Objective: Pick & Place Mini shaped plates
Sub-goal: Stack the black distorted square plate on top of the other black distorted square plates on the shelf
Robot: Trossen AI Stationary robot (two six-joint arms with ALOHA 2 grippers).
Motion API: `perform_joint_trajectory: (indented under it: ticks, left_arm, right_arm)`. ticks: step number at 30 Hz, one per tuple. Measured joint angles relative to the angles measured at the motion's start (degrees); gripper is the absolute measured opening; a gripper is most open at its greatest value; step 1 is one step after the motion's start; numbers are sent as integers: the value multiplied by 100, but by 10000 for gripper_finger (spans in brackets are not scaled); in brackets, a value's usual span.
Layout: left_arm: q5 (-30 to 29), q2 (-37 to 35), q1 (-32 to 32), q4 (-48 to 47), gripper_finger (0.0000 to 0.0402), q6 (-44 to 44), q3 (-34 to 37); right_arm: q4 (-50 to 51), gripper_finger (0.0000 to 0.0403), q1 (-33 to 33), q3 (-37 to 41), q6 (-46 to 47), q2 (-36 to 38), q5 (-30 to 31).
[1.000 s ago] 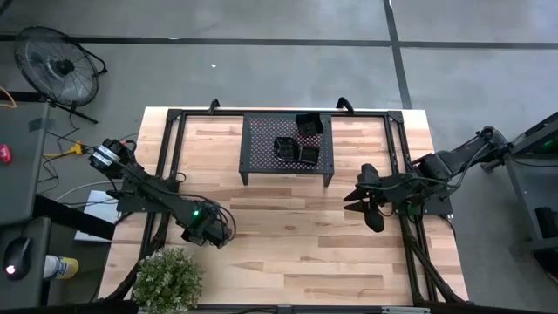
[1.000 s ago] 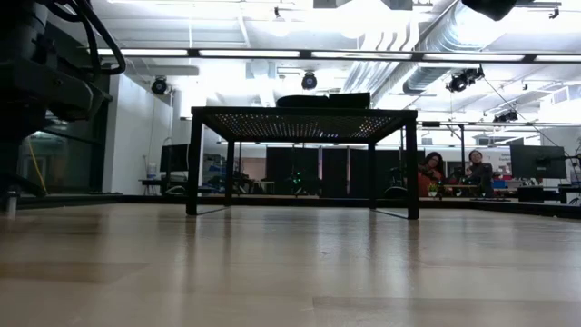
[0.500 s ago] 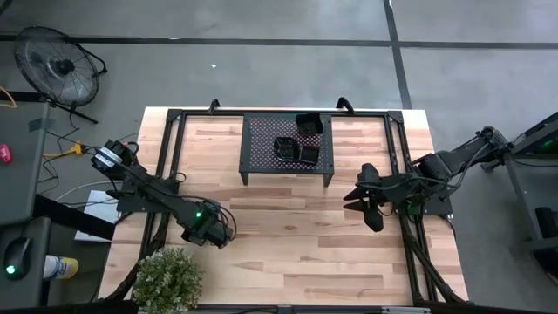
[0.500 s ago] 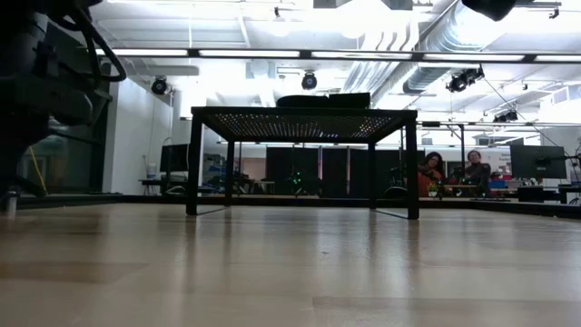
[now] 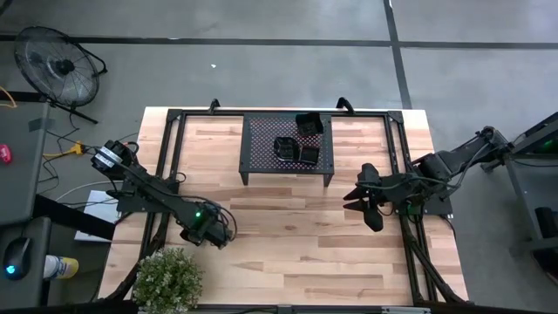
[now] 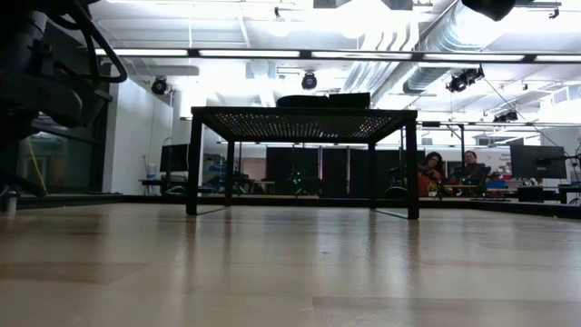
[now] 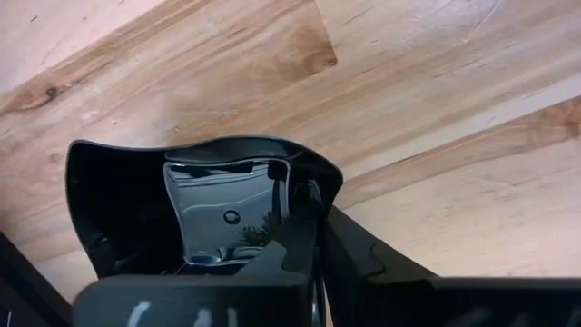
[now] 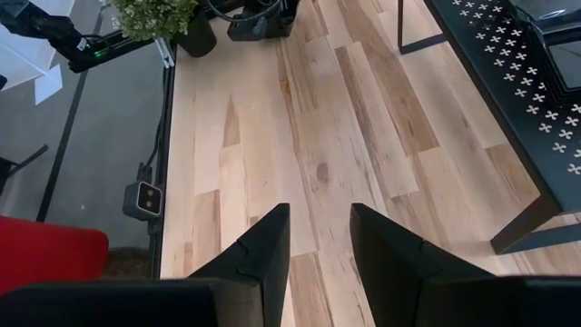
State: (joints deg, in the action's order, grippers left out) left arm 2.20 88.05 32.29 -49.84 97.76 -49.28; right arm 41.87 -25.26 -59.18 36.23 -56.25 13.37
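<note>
The left gripper (image 5: 209,228) sits low over the wooden table (image 5: 288,253) at about eight o'clock from the table's middle, just beside the potted plant (image 5: 166,279) at the table's near-left corner. In the left wrist view its fingers (image 7: 295,241) are pressed together on the rim of a glossy black mini plate (image 7: 182,209) with a squarish, wavy outline, whose shiny inner face reflects the ceiling; bare wood planks show behind the dish. Whether the plate touches the tabletop cannot be told.

The right gripper (image 5: 366,205) hovers at about three o'clock from the table's middle, just off the near-right leg of the black perforated rack (image 5: 261,148). Its fingers (image 8: 263,250) stand moderately spread with nothing between them, only planks showing through the gap.

The rack stands at twelve o'clock, against the far edge of the table. On its top lie three more mini plates: one (image 5: 309,124) at the far-right corner, a wavy-rimmed one (image 5: 285,147) near the centre, and a square one (image 5: 309,155) just beside it toward the near-right corner. In the low view the rack (image 6: 304,118) shows as a short-legged stand with dark dishes (image 6: 322,100) on top.

A floor fan (image 5: 54,65) stands off the table at ten o'clock, and two people (image 6: 451,173) sit far back in the room
</note>
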Motion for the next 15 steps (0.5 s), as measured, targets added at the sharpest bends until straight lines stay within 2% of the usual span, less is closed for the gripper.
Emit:
perform_joint_trajectory:
  ticks: [15]
  left_arm:
    - [151,-20,-2,37,1,-472,-198]
  right_arm:
    - [4,113,-2,0,85,0,-24]
